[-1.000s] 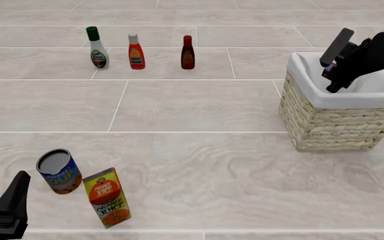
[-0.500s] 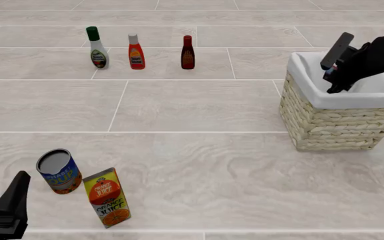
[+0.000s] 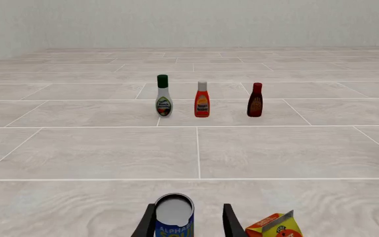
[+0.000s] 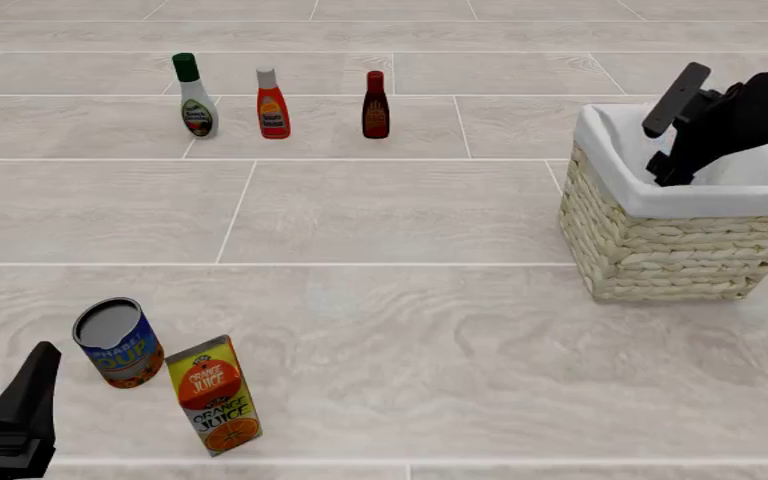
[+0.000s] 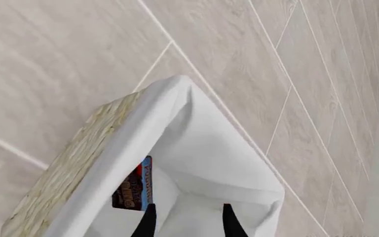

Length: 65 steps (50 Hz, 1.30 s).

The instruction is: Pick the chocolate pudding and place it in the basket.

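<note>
Right gripper (image 4: 667, 140) over basket (image 4: 651, 255) at 2 o'clock, fingers spread, empty. Chocolate pudding (image 5: 134, 185) apparently rests inside against lining. Release step done; next: lift clear. Left gripper (image 3: 189, 224) parted, idle.

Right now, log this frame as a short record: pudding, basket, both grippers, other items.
chocolate pudding: inside the basket, against its lined wall, free of the fingers
basket: far right of the table, white cloth lining folded over its rim
right gripper: open, above the basket's opening, holding nothing
left gripper: open, low at the near left, pointing at the can
other items: orange juice carton beside the can; three bottles in a row at the far side
</note>
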Each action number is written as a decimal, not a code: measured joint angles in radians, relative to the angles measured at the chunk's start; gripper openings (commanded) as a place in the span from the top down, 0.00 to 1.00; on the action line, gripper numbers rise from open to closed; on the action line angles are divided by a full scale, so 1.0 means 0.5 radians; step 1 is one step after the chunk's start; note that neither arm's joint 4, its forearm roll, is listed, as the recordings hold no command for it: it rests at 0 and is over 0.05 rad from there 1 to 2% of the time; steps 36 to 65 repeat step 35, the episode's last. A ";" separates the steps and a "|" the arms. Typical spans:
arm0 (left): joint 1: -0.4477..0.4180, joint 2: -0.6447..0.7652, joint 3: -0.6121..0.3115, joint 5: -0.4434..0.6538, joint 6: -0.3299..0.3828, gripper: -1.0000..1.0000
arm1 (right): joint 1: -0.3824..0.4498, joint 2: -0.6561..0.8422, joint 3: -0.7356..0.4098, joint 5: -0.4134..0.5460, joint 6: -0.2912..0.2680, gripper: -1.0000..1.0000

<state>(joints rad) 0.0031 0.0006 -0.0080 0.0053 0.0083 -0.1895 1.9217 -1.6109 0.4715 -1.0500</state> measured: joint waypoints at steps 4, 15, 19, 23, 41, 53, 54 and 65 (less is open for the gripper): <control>0.000 0.000 0.000 0.000 0.000 0.00 | -0.002 0.000 0.001 -0.003 0.001 0.00; 0.000 0.000 0.000 0.000 0.000 0.00 | -0.001 -0.010 -0.015 0.009 0.010 0.00; 0.000 0.000 0.000 0.000 0.000 0.00 | 0.001 -0.025 -0.029 0.021 0.016 0.00; 0.000 0.000 0.000 0.000 0.000 0.00 | 0.001 -0.048 -0.039 0.035 0.023 0.00; 0.000 0.000 0.000 0.000 0.000 0.00 | 0.001 -0.163 0.001 0.056 0.037 0.00; 0.000 0.000 0.000 0.000 0.000 0.00 | 0.001 -0.163 0.001 0.056 0.037 0.00; 0.000 0.000 0.000 0.000 0.000 0.00 | 0.001 -0.163 0.001 0.056 0.037 0.00; 0.000 0.000 0.000 0.000 0.000 0.00 | 0.001 -0.163 0.001 0.056 0.037 0.00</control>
